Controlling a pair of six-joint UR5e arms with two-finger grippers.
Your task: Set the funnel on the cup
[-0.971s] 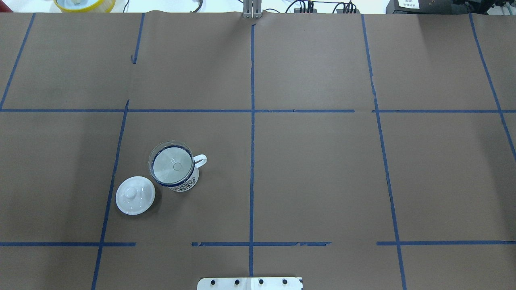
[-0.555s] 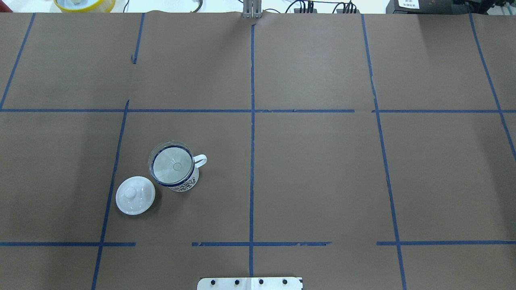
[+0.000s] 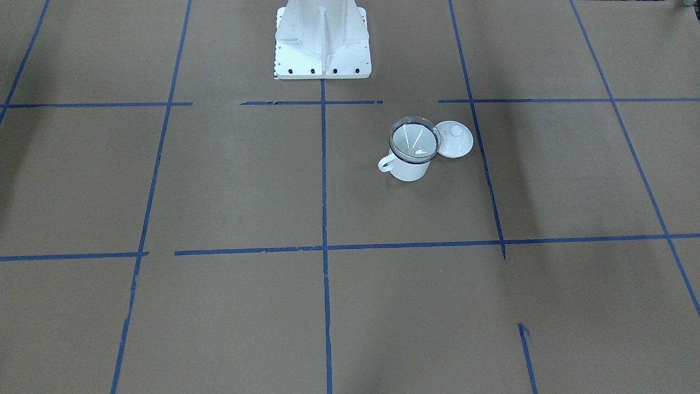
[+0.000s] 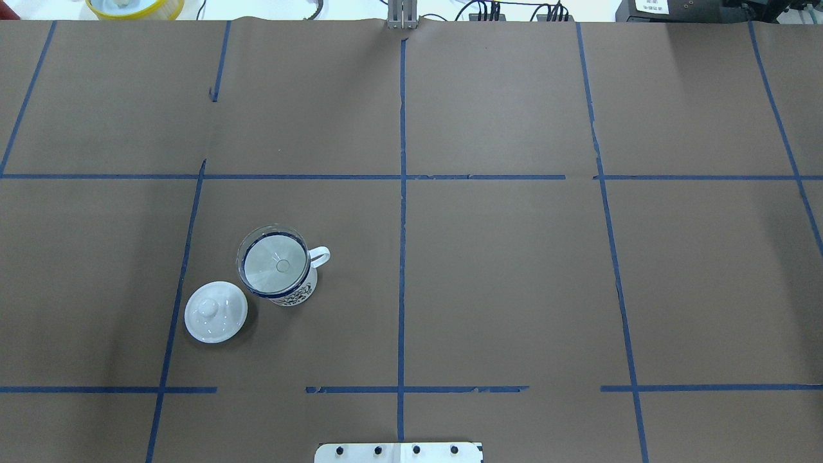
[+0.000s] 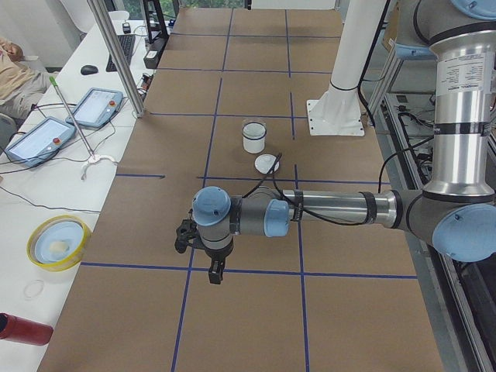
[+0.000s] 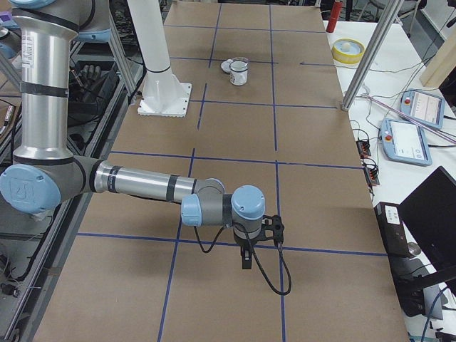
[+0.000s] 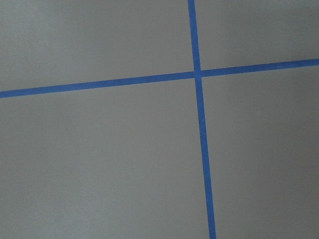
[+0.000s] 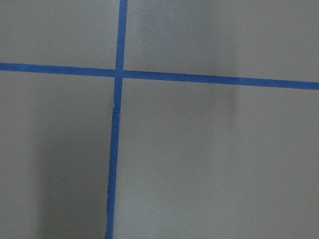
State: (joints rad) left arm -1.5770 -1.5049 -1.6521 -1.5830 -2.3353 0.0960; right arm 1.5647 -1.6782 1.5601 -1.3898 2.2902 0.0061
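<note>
In the front-facing view, the clear funnel point(image 3: 414, 140) is sitting in the mouth of the white enamel mug point(image 3: 409, 168). Its cone is resting on the blue rim and its stem is pointing down inside. The mug is standing upright on the brown-papered table point(image 3: 219, 180), with its handle turned toward this view's left. A round knobbed lid point(image 3: 455, 139) is lying just beside the mug on the opposite side. The white robot pedestal point(image 3: 322, 44) is rising at the top edge.

From overhead, the funnel is covering the mug's whole opening. The mug is standing in the table's left half, inside a square marked by blue tape lines point(image 4: 402, 257). Its handle is pointing toward the middle of the table, and the lid is lying nearer the robot and farther left.

In the exterior left view, the left arm point(image 5: 333, 208) is stretching low across the table. The left gripper point(image 5: 215, 273) is pointing down over a tape line, well apart from the mug. I cannot tell from here whether it is parted or closed. A yellow-rimmed dish point(image 5: 56, 242) is sitting on the white side bench.

In the exterior right view, the right arm point(image 6: 142, 184) is reaching out in the same way. The right gripper point(image 6: 246, 258) is hanging over a tape line at the table's other end, far from the mug, and its state cannot be told either.

Both wrist views are showing only brown paper and crossing tape lines.
</note>
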